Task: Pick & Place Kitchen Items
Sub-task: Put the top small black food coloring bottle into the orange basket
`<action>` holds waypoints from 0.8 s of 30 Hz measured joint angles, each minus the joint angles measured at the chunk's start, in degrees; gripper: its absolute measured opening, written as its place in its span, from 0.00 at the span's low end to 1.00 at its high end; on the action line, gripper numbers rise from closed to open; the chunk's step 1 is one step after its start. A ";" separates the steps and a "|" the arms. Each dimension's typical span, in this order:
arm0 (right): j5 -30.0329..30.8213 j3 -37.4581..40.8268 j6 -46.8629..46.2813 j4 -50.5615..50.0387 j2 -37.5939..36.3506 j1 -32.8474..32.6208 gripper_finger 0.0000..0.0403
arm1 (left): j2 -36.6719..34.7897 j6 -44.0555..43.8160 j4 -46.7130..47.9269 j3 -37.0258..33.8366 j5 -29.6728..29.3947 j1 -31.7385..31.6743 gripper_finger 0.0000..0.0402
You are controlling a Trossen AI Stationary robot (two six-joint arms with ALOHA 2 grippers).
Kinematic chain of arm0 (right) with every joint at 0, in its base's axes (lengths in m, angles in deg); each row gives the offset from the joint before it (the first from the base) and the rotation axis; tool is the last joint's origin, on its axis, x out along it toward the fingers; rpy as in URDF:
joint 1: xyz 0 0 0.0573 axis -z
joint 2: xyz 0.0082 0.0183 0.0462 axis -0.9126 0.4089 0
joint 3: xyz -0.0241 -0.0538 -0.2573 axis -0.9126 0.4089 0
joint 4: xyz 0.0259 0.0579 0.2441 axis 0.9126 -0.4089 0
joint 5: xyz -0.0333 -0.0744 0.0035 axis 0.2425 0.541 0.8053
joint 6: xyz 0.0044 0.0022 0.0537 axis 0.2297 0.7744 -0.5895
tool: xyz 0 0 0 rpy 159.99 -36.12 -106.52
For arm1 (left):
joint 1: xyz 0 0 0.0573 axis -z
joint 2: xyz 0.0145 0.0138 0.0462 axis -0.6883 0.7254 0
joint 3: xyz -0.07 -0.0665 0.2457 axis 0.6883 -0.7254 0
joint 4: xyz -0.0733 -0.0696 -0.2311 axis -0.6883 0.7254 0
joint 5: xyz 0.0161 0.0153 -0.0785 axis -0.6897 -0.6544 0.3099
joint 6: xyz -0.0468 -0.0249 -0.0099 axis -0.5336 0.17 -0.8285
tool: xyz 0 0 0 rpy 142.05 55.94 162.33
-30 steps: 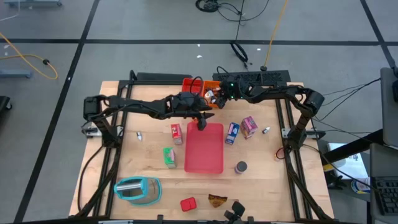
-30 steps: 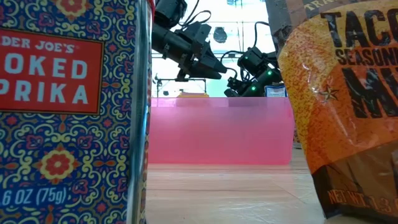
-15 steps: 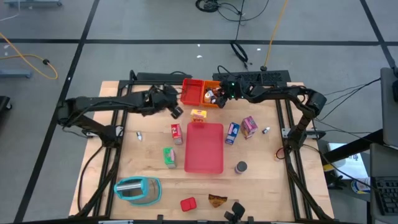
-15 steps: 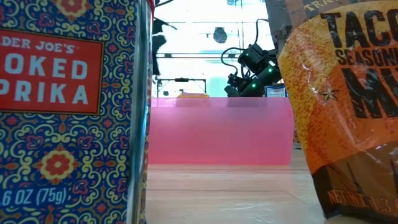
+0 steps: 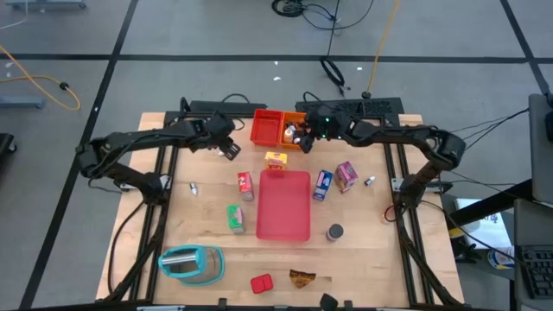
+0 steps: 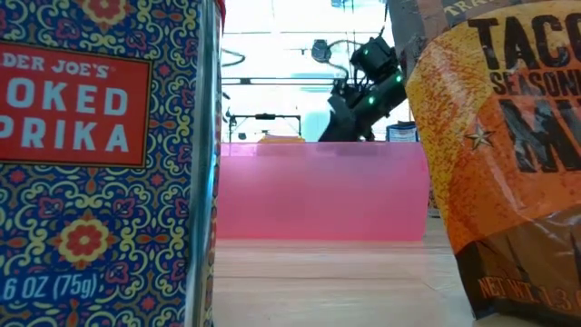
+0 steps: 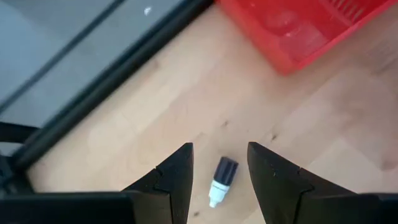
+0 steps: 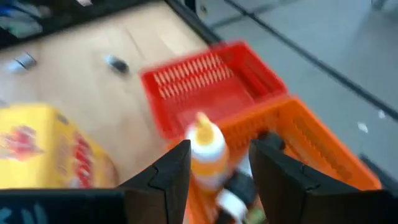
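My left gripper [image 5: 230, 149] [image 7: 219, 149] hangs open over the far left of the table, left of the red bin [image 5: 266, 127]. A tiny dark bottle [image 7: 222, 180] lies on the wood below, seen between its fingers, untouched. My right gripper [image 5: 302, 132] [image 8: 219, 146] is open above the orange bin [image 5: 295, 138], where a small yellow-and-white bottle [image 8: 205, 149] sits among other pieces. A yellow box [image 5: 276, 159] stands at the pink tray's [image 5: 283, 207] far edge. Red [image 5: 245, 185], green [image 5: 235, 218], blue [image 5: 322, 184] and pink [image 5: 346, 175] boxes and a grey can [image 5: 334, 231] stand around the tray.
Tiny bottles lie at the left [image 5: 193, 187] and the right [image 5: 370, 180]. A teal object [image 5: 190, 263] sits near left. A red paprika tin [image 6: 91, 163] and a brown seasoning packet [image 6: 508, 163] stand at the near edge, in front of the low camera.
My left gripper has swung from above the tray's far edge toward the table's left edge, tipping further down; the yellow box stands uncovered where it was. My right gripper has risen a little over the orange bin.
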 joint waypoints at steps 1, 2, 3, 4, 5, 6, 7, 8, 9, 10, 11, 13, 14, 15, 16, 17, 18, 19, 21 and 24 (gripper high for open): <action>0.02 0.07 0.05 0.55 -0.68 -0.48 0.39 | -0.02 0.35 -0.90 -1.02 0.70 -0.80 0.38; 0.02 0.31 0.05 0.47 -1.62 -0.88 0.39 | -0.02 0.50 -1.52 -2.07 0.95 -1.49 0.38; 0.00 0.57 0.06 0.07 -2.55 -1.28 0.39 | -0.02 0.50 -2.01 -3.12 0.97 -2.01 0.38; 0.00 0.61 0.08 0.29 -3.10 -1.77 0.39 | -0.02 0.52 -2.49 -4.06 1.09 -2.45 0.38; 0.02 0.60 0.27 0.91 -3.44 -2.26 0.39 | -0.02 0.76 -3.14 -4.89 1.24 -2.87 0.38; 0.02 0.61 0.40 0.73 -3.97 -2.63 0.39 | -0.02 1.13 -3.91 -5.69 1.58 -3.32 0.38; 0.00 0.70 0.51 0.12 -4.57 -2.93 0.39 | -0.02 1.31 -4.42 -6.46 2.12 -3.77 0.38; 0.02 0.71 0.52 0.42 -4.86 -3.24 0.39 | -0.02 1.39 -4.84 -7.27 2.76 -4.22 0.38; 0.08 0.66 0.53 1.05 -4.93 -3.65 0.39 | -0.02 1.51 -5.54 -8.16 3.77 -4.56 0.38; 0.12 0.61 0.62 1.24 -4.93 -3.95 0.39 | -0.02 1.76 -6.55 -8.92 4.68 -4.77 0.38; 0.13 0.63 0.92 1.00 -4.90 -4.13 0.39 | -0.02 2.00 -7.70 -9.62 5.74 -4.90 0.38; 0.14 0.66 1.26 0.83 -4.78 -4.45 0.39 | -0.04 2.39 -9.58 -10.91 7.16 -5.08 0.38; 0.21 0.66 1.35 0.82 -4.79 -4.59 0.39 | -0.04 2.41 -9.89 -11.39 7.24 -5.07 0.38; 0.20 0.66 1.36 0.89 -4.81 -4.64 0.39 | -0.04 2.55 -10.29 -11.78 7.16 -5.10 0.38; 0.22 0.66 1.36 0.91 -4.83 -4.80 0.39 | -0.04 2.89 -10.98 -12.12 7.13 -5.10 0.38; 0.22 0.66 1.36 0.91 -4.83 -4.93 0.39 | -0.04 3.21 -11.87 -12.60 7.13 -5.10 0.38; 0.20 0.66 1.36 0.89 -4.83 -4.96 0.39 | -0.04 3.35 -12.53 -13.08 7.13 -5.10 0.38; 0.20 0.66 1.36 0.89 -4.83 -4.96 0.39 | -0.04 3.39 -12.81 -13.46 7.25 -5.10 0.38; 0.20 0.66 1.36 0.93 -4.83 -4.96 0.39 | -0.04 3.64 -13.01 -13.79 8.13 -5.11 0.38; 0.21 0.66 1.36 0.93 -4.83 -4.95 0.39 | 0.03 3.75 -13.82 -14.39 9.52 -5.10 0.38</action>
